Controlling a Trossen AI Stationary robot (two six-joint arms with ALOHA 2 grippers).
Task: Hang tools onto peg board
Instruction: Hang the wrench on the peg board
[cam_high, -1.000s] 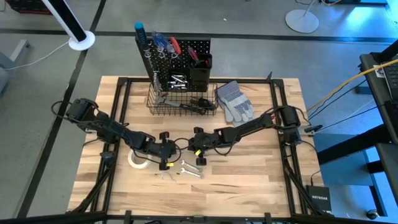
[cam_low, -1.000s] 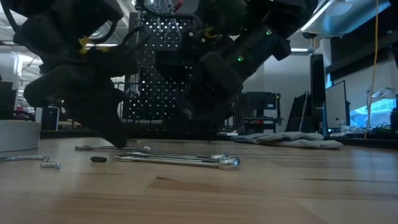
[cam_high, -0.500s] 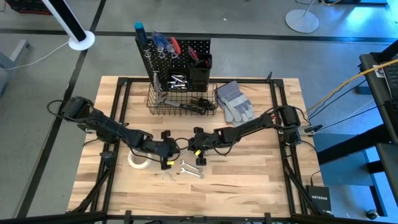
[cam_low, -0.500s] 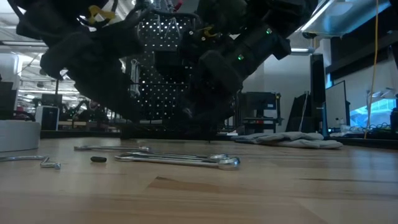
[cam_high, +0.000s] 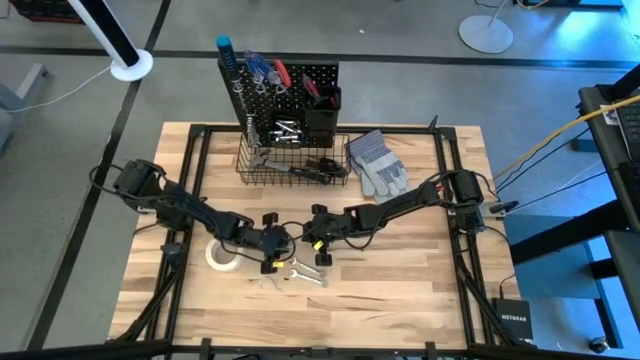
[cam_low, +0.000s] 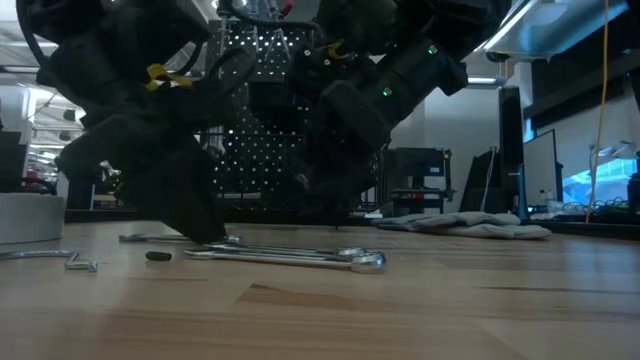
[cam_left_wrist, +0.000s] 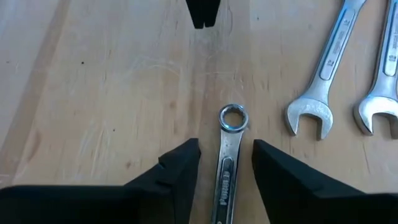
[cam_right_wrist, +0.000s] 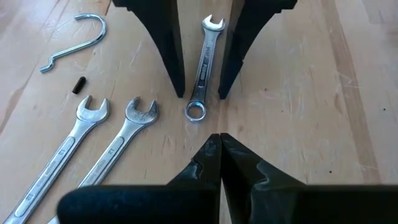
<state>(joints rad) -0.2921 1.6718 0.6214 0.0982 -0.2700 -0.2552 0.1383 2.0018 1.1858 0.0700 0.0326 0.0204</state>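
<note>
Where the left claw straddles it, the wrench is cut off.

Grey concrete floor all round, dark seam lines across it. Round white stand base on floor beyond table's far left corner, white pole rising from it, white cable trailing off. Second white round base farther back to right. Dark bench along right side, yellow cable running over to it. Low down: monitors glowing blue at right, bright open hall behind at left.
</note>
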